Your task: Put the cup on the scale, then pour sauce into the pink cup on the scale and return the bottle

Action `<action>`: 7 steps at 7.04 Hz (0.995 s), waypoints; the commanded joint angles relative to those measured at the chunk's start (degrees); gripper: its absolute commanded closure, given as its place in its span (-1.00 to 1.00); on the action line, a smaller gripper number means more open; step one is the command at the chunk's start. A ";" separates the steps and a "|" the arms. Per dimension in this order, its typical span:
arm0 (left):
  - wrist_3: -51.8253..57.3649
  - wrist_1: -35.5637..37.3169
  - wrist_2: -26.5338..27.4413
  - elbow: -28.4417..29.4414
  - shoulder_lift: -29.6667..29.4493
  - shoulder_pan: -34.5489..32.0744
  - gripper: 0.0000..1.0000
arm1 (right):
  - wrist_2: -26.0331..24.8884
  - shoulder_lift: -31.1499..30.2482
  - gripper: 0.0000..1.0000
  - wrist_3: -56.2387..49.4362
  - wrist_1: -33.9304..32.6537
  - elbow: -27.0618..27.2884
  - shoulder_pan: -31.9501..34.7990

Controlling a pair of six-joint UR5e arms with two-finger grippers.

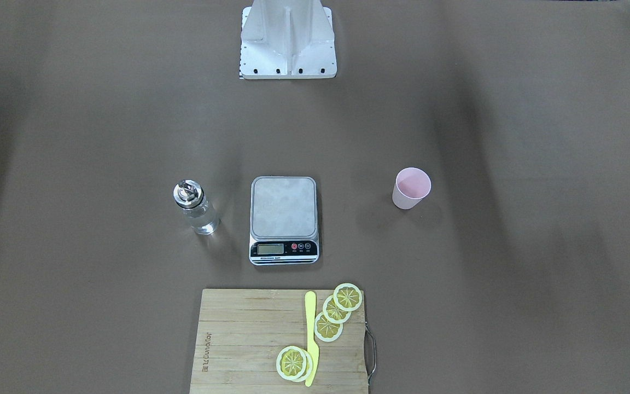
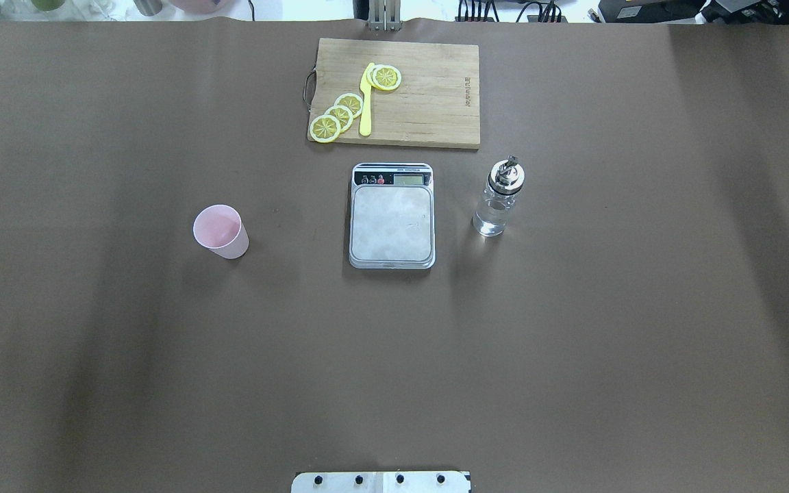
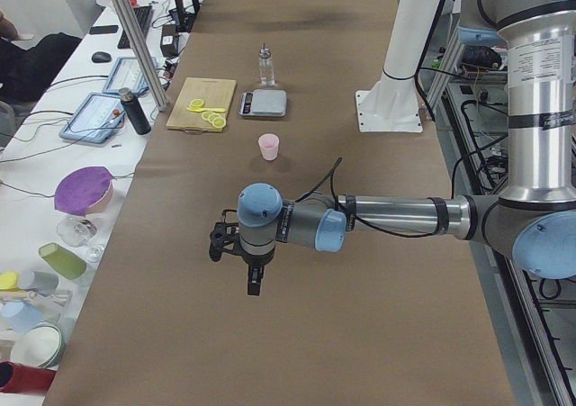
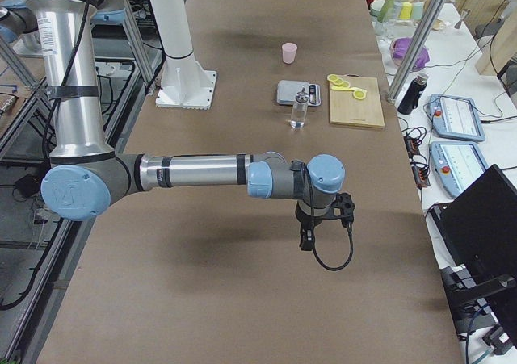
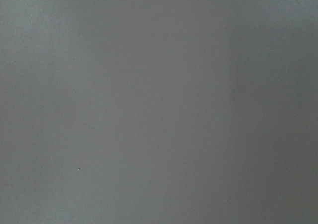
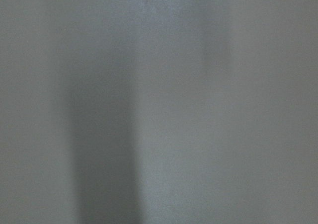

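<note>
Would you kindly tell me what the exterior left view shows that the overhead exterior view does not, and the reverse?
Only the exterior left view shows the left arm stretched out over the table, and a side bench with a tablet and a dark flask. Only the overhead view shows the display and buttons on the scale. Both show the pink cup standing upright off the scale, the bottle on the scale's other side, and the cutting board with lemon slices.
</note>
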 commanded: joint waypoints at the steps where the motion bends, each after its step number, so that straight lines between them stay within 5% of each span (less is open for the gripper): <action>1: 0.26 0.01 0.52 0.15 0.01 -0.07 -0.97 | 0.01 -0.04 -1.00 0.09 -0.01 -0.02 -0.08; 7: 0.08 -1.48 0.26 1.47 -1.31 0.02 -0.97 | 0.10 0.13 -1.00 0.09 -0.01 -0.02 -0.08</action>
